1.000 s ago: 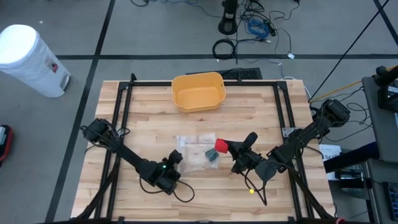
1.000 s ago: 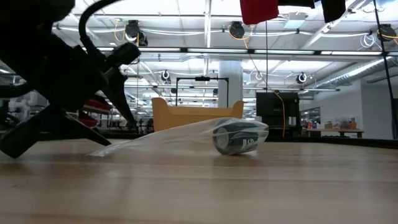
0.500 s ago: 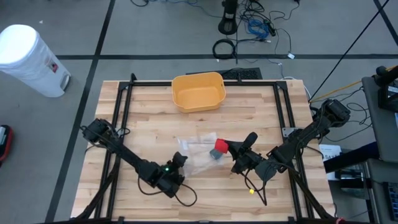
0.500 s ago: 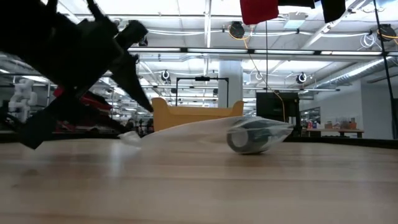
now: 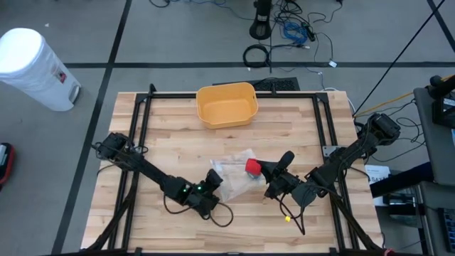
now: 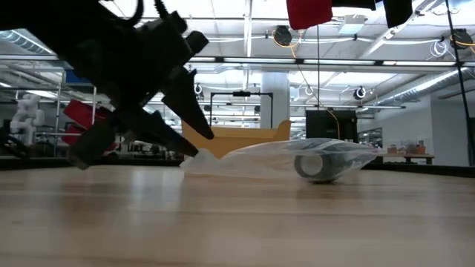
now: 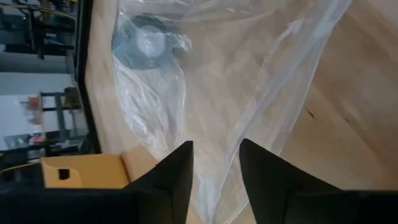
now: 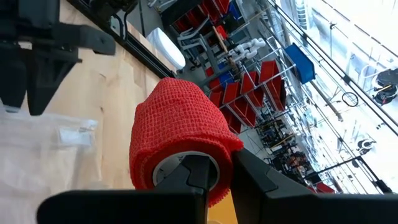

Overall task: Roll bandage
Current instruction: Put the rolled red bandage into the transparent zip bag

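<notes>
A red bandage roll (image 8: 177, 127) with a white core hangs high over the table's middle (image 5: 252, 167), and my right gripper (image 8: 224, 177) is shut on it. A clear plastic bag (image 5: 231, 174) lies on the wood just left of it, with a dark grey roll (image 6: 318, 165) inside near its far end (image 7: 146, 43). My left gripper (image 5: 213, 186) reaches slanting down to the bag's near-left end. Its fingers stand a little apart, with the film between them (image 7: 214, 177). My left gripper has the bag's near-left end (image 7: 217, 149) between its two fingers, coming at it on a slant from the table's left and near side. That end (image 6: 189, 158) is raised off the wood and the rest lies flat. A gap still shows between the fingers. My right gripper pinches the red roll's wall (image 8: 214, 158) at its open end, one finger (image 8: 198, 174) at the white core and the other (image 8: 252, 177) outside. The fingers point level. The roll (image 6: 309, 11) is lifted well clear of the table.
A yellow bin (image 5: 226, 104) stands at the table's far middle. Black frame rails (image 5: 138, 135) run along the left and right sides. Bare wood lies along the near edge (image 5: 234, 235). A white waste bin (image 5: 35, 67) stands on the floor beyond the table.
My left gripper has moved toward the table's right and turned its wrist. The bag has slid to the right with it. Its near-left end has come up off the wood, and the dark roll inside has shifted right.
</notes>
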Robot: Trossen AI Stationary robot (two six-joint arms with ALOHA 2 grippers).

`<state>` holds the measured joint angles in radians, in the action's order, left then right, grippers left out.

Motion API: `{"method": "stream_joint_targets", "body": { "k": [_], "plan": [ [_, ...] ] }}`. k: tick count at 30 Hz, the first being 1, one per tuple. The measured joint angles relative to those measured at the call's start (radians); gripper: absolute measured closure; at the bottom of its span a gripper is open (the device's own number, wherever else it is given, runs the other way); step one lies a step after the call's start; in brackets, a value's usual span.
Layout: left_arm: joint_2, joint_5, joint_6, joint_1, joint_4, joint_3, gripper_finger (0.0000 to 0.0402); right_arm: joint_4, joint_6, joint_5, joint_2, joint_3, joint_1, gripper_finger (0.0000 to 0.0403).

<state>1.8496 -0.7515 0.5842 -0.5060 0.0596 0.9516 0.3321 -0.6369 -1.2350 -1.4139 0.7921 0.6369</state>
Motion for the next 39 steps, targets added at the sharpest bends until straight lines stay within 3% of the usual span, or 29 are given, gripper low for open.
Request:
{"method": "stream_joint_targets", "body": {
  "k": [7, 20, 31, 39],
  "plan": [
    [-0.001, 0.163, 0.007, 0.057, -0.029, 0.000, 0.0282, 0.030, -0.018, 0.000, 0.000, 0.000, 0.000, 0.0369],
    [-0.001, 0.177, 0.091, 0.105, -0.029, 0.000, 0.0282, 0.061, -0.038, 0.000, 0.000, 0.000, 0.001, 0.0369],
    [-0.001, 0.300, 0.105, 0.156, -0.056, -0.001, 0.0284, 0.062, -0.037, 0.000, 0.000, 0.000, 0.001, 0.0369],
    [0.047, 0.335, 0.134, 0.186, -0.116, -0.001, 0.0330, 0.116, -0.060, 0.001, 0.000, 0.000, 0.005, 0.0369]
  ]
}}
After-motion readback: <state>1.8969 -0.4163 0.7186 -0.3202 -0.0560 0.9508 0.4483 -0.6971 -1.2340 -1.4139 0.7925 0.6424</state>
